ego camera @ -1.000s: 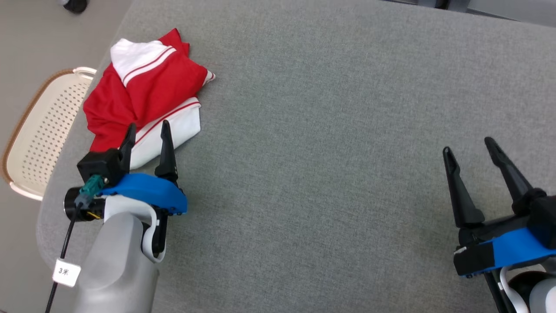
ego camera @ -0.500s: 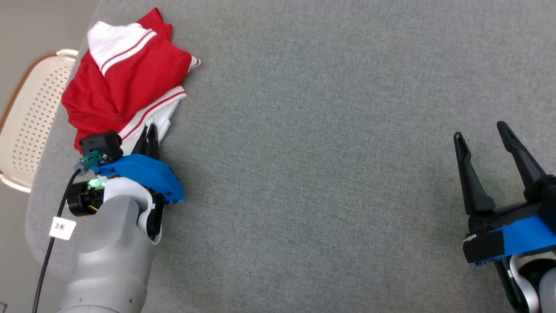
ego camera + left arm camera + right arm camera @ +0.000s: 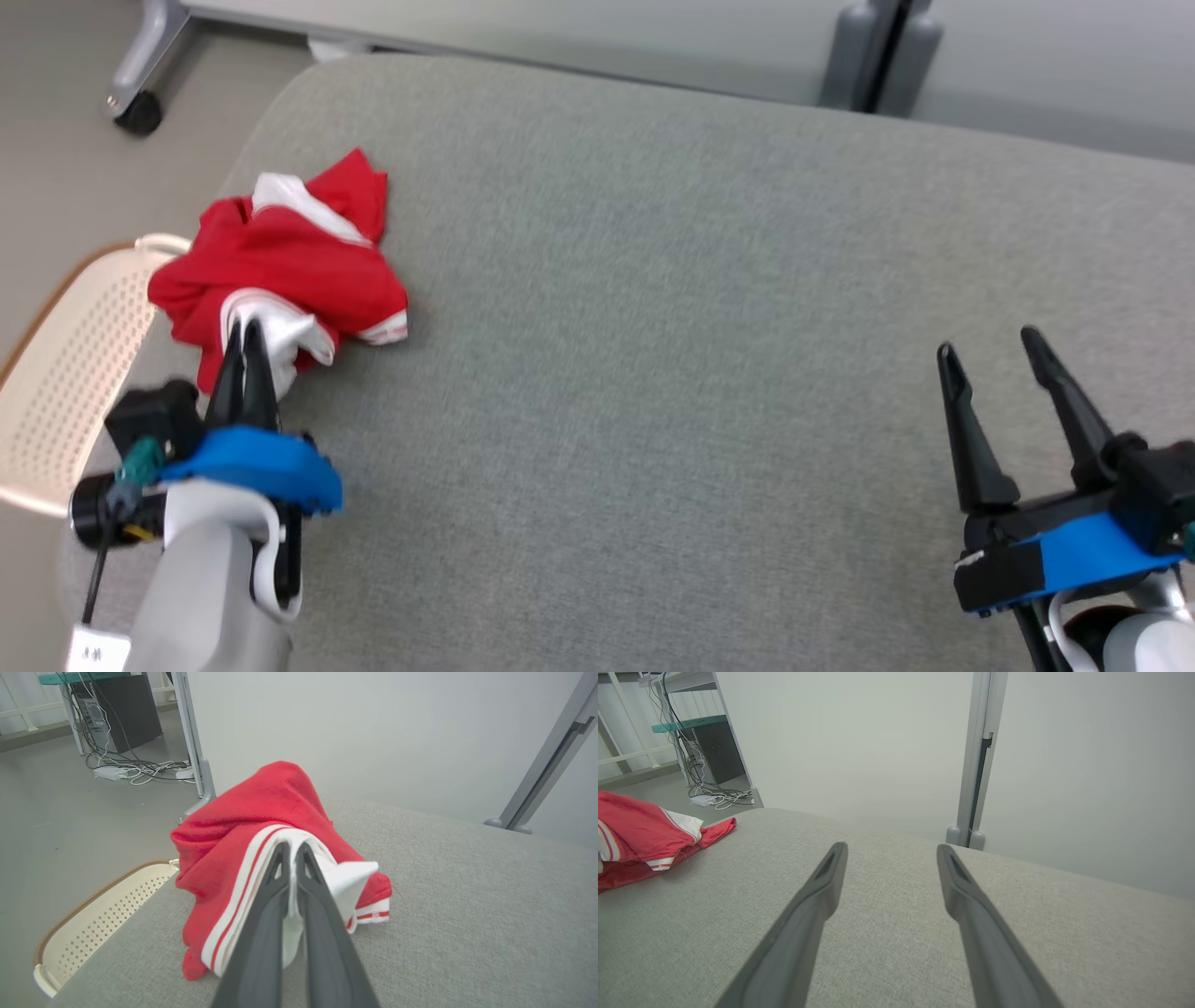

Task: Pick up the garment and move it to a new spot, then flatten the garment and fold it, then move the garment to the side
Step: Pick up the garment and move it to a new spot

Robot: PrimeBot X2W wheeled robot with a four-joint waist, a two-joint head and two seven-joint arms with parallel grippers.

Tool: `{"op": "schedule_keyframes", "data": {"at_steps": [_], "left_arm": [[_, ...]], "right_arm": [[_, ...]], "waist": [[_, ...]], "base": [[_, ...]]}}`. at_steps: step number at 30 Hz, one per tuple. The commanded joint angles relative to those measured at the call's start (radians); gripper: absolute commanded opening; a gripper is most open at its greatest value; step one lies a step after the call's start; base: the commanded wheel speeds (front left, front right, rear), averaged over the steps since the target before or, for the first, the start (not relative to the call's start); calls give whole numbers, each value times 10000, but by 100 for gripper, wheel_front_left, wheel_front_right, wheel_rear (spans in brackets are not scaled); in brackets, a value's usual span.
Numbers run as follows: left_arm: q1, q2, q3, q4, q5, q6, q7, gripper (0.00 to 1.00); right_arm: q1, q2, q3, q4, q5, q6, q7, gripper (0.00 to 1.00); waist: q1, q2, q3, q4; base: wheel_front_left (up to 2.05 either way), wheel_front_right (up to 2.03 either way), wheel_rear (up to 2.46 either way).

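The garment (image 3: 289, 266) is a crumpled red piece with white panels and red-and-white stripes, bunched at the left edge of the grey padded table (image 3: 672, 308). My left gripper (image 3: 245, 332) is shut on a white fold at the garment's near side; in the left wrist view the cloth (image 3: 261, 830) rises into a peak around my pinched left gripper (image 3: 292, 849). My right gripper (image 3: 990, 343) hovers open over bare table at the lower right, far from the cloth. From the right wrist, the garment (image 3: 640, 835) lies at far left, beyond my open right gripper (image 3: 889, 851).
A cream perforated basket (image 3: 65, 373) with a brown rim sits just off the table's left edge, below the garment. Grey partition panels and a castor leg (image 3: 140, 79) stand behind the table. Cables and a dark cabinet (image 3: 121, 714) sit on the floor beyond.
My left gripper closed on the garment's white edge and has pulled it up, bunching the cloth into a peak. The head camera shifted. The right gripper stayed open.
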Motion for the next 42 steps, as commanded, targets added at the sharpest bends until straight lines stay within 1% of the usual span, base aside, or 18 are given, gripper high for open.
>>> {"op": "schedule_keyframes", "data": {"at_steps": [1,6,10,16,19,23,27,29,30,31,32,37,42], "left_arm": [[433,41,37,-414,146,63,-46,0],[1845,-50,-92,-1876,496,217,-45,0],[2597,-140,-355,-2914,583,246,77,0],[3229,-350,-1008,-4394,647,74,606,0],[3202,-458,-1444,-4750,666,-52,895,0],[2724,-621,-2178,-4913,729,-282,1110,0],[1956,-737,-2992,-4816,730,-477,1146,0],[1512,-773,-3418,-4685,698,-566,1115,0],[1512,-773,-3418,-4685,698,-566,1115,0],[1118,-808,-3773,-4558,630,-609,1106,0],[1118,-808,-3773,-4558,630,-609,1106,0],[409,-840,-4695,-4025,441,-675,1013,0],[194,-846,-5413,-2904,87,-709,924,0]], "right_arm": [[187,75,10,85,45,1,-107,100],[587,287,61,382,178,1,-334,100],[819,390,50,497,263,1,-446,100],[943,476,145,608,366,1,-586,100],[971,499,165,654,378,1,-611,100],[851,513,267,673,407,1,-639,100],[666,521,356,675,467,1,-688,100],[619,527,336,707,478,1,-771,100],[619,527,336,707,478,1,-771,100],[542,525,377,751,531,1,-804,100],[542,525,377,751,531,1,-804,100],[377,531,275,926,849,1,-1049,100],[175,533,327,1223,1079,1,-1325,100]], "waist": [[2,1,-621,-526],[2,1,-1360,-913],[2,1,-1655,-1248],[2,1,-1850,-2047],[2,1,-1860,-2551],[2,1,-1679,-3336],[2,1,-1261,-4191],[2,1,-1027,-4551],[2,1,-1027,-4551],[2,1,-742,-4919],[2,1,-742,-4919],[2,1,-44,-5483],[2,1,442,-5659]], "base": [[0,0,0],[0,0,0],[0,0,0],[0,0,0],[0,0,0],[0,0,0],[0,0,0],[0,0,0],[0,0,0],[0,0,0],[0,0,0],[0,0,0],[0,0,0]]}}
